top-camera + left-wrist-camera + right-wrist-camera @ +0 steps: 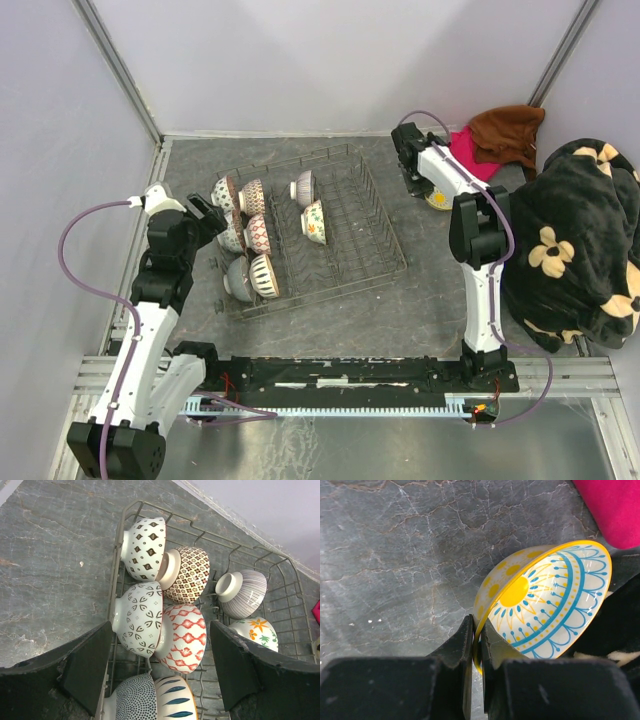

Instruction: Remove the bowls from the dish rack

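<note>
The dish rack (pixel 372 232) lies mid-table with several bowls standing on edge in it. My left gripper (pixel 207 214) hovers open at the rack's left side. In the left wrist view its fingers (pixel 87 667) flank a petal-patterned bowl (pixel 136 617) and a red lattice bowl (pixel 184 639), touching neither; the left gripper (pixel 160 672) is beside the petal-patterned bowl. Right of the rack, my right gripper (pixel 477 645) is shut on the rim of a tilted yellow bowl (pixel 547 600), also visible as the yellow bowl (pixel 438 201) on the far right.
A pink cloth (pixel 468 153), a brown cloth (pixel 508 135) and a black flowered blanket (pixel 580 240) crowd the right side. A striped bowl (pixel 246 593) and a floral bowl (pixel 257 632) sit further into the rack. Walls close the back and left.
</note>
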{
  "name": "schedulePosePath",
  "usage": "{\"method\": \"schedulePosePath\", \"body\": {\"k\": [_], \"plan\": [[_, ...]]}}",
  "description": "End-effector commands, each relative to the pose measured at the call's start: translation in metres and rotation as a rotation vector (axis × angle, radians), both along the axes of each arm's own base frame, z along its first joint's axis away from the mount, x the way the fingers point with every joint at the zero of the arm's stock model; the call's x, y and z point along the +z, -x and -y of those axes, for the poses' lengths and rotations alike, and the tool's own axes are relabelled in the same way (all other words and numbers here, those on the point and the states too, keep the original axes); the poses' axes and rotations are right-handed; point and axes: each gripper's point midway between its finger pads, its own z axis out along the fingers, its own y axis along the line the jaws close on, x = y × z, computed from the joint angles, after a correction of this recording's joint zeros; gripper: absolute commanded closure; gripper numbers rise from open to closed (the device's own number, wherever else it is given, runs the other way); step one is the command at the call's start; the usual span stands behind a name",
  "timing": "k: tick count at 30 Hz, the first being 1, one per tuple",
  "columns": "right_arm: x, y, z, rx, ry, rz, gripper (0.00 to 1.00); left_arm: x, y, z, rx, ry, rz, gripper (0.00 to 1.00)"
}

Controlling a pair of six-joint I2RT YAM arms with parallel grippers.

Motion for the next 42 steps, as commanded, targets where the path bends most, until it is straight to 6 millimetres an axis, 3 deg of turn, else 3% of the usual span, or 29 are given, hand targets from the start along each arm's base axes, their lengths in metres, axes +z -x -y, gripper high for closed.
{"method": "schedulePosePath", "body": {"k": [1,8,15,22,26,28,31,34,38,42], "plan": [[0.013,-0.017,0.01,-0.031,0.031,0.06,0.99,0.014,0.0,0.0,-0.005,-0.003,0.051,0.15],[0.002,-0.02,0.012,-0.049,0.033,0.04,0.98,0.014,0.001,-0.001,-0.001,-0.005,0.052,0.15],[-0.003,-0.021,0.018,-0.079,0.042,0.03,0.78,0.019,0.002,-0.002,0.004,-0.011,0.06,0.15],[0.0,-0.028,0.031,-0.115,0.049,0.04,0.74,0.023,0.001,-0.002,0.0,-0.01,0.068,0.15],[0.006,-0.029,0.034,-0.13,0.046,0.058,0.46,0.027,0.002,-0.001,0.0,-0.008,0.073,0.15],[0.01,-0.029,0.033,-0.13,0.036,0.073,0.38,0.027,0.002,-0.002,0.0,-0.009,0.074,0.15],[0.021,-0.028,0.03,-0.122,0.007,0.091,0.32,0.028,0.002,-0.001,-0.001,-0.007,0.075,0.15],[0.041,-0.023,0.014,-0.098,-0.087,0.134,0.3,0.028,0.002,-0.001,0.001,-0.004,0.076,0.15],[0.094,-0.01,-0.024,-0.036,-0.301,0.272,0.27,0.028,0.003,-0.001,0.001,-0.001,0.079,0.15],[0.147,0.018,-0.084,0.084,-0.585,0.397,0.27,0.027,0.004,-0.001,0.001,0.003,0.08,0.15]]}}
